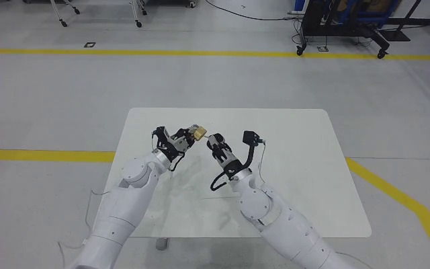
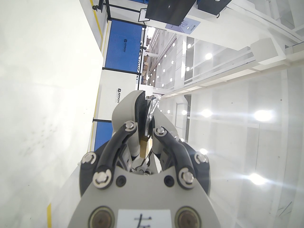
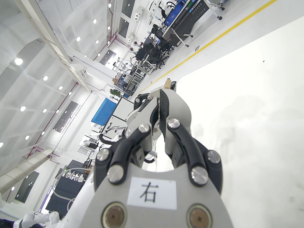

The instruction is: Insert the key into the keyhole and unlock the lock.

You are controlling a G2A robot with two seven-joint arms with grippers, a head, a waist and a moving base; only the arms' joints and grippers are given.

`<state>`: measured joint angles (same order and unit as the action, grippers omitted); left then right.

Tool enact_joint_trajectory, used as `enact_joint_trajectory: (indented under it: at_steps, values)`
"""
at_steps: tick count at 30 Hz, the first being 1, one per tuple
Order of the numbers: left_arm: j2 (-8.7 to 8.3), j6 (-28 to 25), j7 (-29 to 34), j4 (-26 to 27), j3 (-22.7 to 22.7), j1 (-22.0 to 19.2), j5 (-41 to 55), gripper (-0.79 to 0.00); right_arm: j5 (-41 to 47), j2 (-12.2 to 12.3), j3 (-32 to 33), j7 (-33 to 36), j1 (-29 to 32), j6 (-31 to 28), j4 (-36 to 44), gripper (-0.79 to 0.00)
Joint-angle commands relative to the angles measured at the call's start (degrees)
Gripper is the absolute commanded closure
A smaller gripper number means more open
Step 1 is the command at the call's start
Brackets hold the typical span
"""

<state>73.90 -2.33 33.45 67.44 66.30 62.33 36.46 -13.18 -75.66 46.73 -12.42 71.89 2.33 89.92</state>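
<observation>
My left gripper (image 1: 188, 136) is held above the white table (image 1: 302, 175), shut on the padlock (image 1: 197, 133). In the left wrist view the silver shackle (image 2: 152, 110) sits between the pads, and the brass body (image 2: 143, 147) shows nearer the palm. My right gripper (image 1: 213, 140) hangs just right of the padlock, almost touching it. Its fingers (image 3: 175, 110) are pressed together on something thin, which I take for the key; the fingers hide it. Beyond those fingertips, the right wrist view shows a bit of the brass padlock (image 3: 168, 83) and the left gripper (image 3: 144, 98).
The table's edges are far from both grippers, with bare table surface (image 3: 249, 84) on every side. A black cable (image 1: 250, 155) loops beside the right wrist. Carts and racks (image 1: 349, 20) stand on the floor far behind the table.
</observation>
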Motion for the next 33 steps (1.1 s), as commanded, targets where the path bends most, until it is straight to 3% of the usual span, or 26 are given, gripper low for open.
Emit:
enact_joint_trajectory:
  at_steps: [1, 23, 33]
  values:
    - [0.01, -0.13, -0.13, 0.10, 0.06, 0.07, -0.30, 0.000, -0.28, -0.37, -0.41, -0.47, -0.22, 0.23, -0.55, 0.000]
    - [0.23, 0.17, -0.54, 0.47, 0.62, 0.40, -1.68, 0.000, -1.33, -3.18, 0.18, -1.21, -1.58, 0.62, -3.67, 0.000]
    - [0.27, 4.57, -0.04, -0.35, 0.58, -0.17, -1.73, 0.000, -15.01, -2.70, 1.49, -1.96, -1.24, -3.72, -4.91, 0.000]
